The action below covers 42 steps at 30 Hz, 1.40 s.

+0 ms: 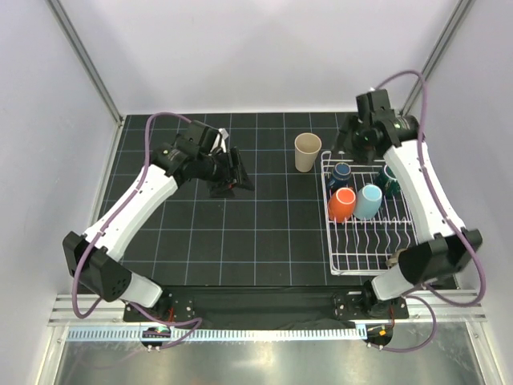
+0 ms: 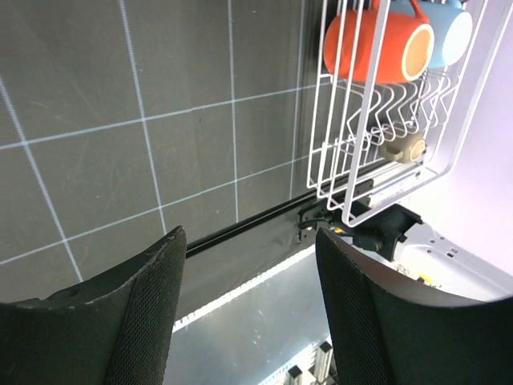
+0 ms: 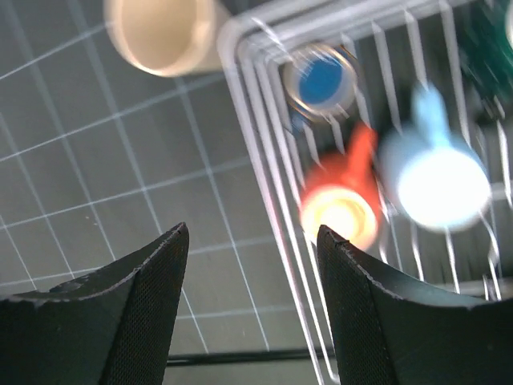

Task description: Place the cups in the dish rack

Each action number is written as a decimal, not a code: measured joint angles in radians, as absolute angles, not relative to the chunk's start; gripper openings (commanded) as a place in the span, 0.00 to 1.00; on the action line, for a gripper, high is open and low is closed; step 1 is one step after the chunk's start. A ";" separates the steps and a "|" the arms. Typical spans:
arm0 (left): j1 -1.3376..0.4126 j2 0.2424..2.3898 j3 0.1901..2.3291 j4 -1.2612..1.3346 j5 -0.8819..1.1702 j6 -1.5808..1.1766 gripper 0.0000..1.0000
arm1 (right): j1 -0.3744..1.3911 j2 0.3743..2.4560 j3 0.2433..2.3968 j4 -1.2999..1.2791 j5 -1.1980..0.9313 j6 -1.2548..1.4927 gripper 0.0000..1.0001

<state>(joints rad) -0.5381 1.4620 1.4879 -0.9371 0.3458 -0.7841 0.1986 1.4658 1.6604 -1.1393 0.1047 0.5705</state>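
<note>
The white wire dish rack (image 1: 329,241) lies at the right. In it are the navy cup (image 1: 342,172), the orange cup (image 1: 342,204), the light blue mug (image 1: 369,200), the dark teal mug (image 1: 390,179) and the small taupe mug (image 1: 395,258), partly behind the right arm. The tall beige tumbler (image 1: 307,151) stands upright on the mat just left of the rack's far corner. My right gripper (image 1: 347,138) is open and empty above that corner; its view shows the tumbler (image 3: 160,32), the navy cup (image 3: 321,80) and the orange cup (image 3: 341,208). My left gripper (image 1: 234,178) is open and empty over the mat, left of the tumbler.
The black gridded mat (image 1: 240,233) covers the table. Grey walls and metal frame posts (image 1: 80,56) stand at the sides. The left wrist view shows the rack's near end (image 2: 353,160), the table's front rail (image 2: 240,228) and the right arm's base (image 2: 449,249).
</note>
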 measured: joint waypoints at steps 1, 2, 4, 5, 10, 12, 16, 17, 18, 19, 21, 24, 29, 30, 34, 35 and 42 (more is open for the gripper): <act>-0.538 1.462 1.490 -0.941 0.337 -0.783 0.64 | 0.212 1.501 1.691 -1.113 0.097 0.547 0.66; -0.538 1.461 1.490 -0.946 0.328 -0.782 0.65 | 0.228 1.539 1.732 -1.100 0.094 0.524 0.66; -0.538 1.460 1.490 -0.968 0.308 -0.776 0.65 | 0.263 1.625 1.810 -1.045 0.086 0.479 0.67; -0.538 1.459 1.490 -0.982 0.295 -0.772 0.65 | 0.278 1.665 1.850 -1.034 0.085 0.461 0.66; -0.535 1.422 1.490 -1.057 0.230 -0.735 0.66 | 0.336 1.876 2.045 -0.974 0.073 0.370 0.65; -0.531 1.390 1.489 -1.083 0.208 -0.721 0.67 | 0.347 1.955 2.118 -0.964 0.071 0.343 0.63; -0.515 1.322 1.472 -1.111 0.183 -0.703 0.67 | 0.361 2.052 2.167 -0.941 0.072 0.300 0.58; -0.509 1.310 1.468 -1.120 0.179 -0.698 0.67 | 0.364 2.070 2.169 -0.939 0.072 0.292 0.57; -0.503 1.303 1.467 -1.129 0.174 -0.696 0.67 | 0.367 2.086 2.169 -0.938 0.073 0.285 0.57; -0.499 1.300 1.466 -1.135 0.172 -0.694 0.68 | 0.371 2.101 2.169 -0.939 0.075 0.279 0.56; -0.489 1.299 1.465 -1.142 0.164 -0.690 0.68 | 0.383 2.130 2.169 -0.939 0.083 0.265 0.53; -0.478 1.299 1.460 -1.147 0.157 -0.683 0.68 | 0.406 2.162 2.169 -0.940 0.095 0.248 0.47; -0.467 1.299 1.456 -1.159 0.153 -0.672 0.68 | 0.439 2.210 2.170 -0.945 0.121 0.227 0.41; -0.466 1.299 1.456 -1.159 0.153 -0.672 0.68 | 0.444 2.219 2.170 -0.947 0.127 0.223 0.41; -0.458 1.300 1.456 -1.161 0.153 -0.671 0.68 | 0.448 2.242 2.170 -0.957 0.148 0.210 0.40; -0.458 1.301 1.456 -1.161 0.154 -0.670 0.68 | 0.448 2.243 2.170 -0.961 0.151 0.207 0.40; -0.455 1.316 1.456 -1.162 0.157 -0.664 0.68 | 0.450 2.232 2.171 -0.965 0.146 0.189 0.47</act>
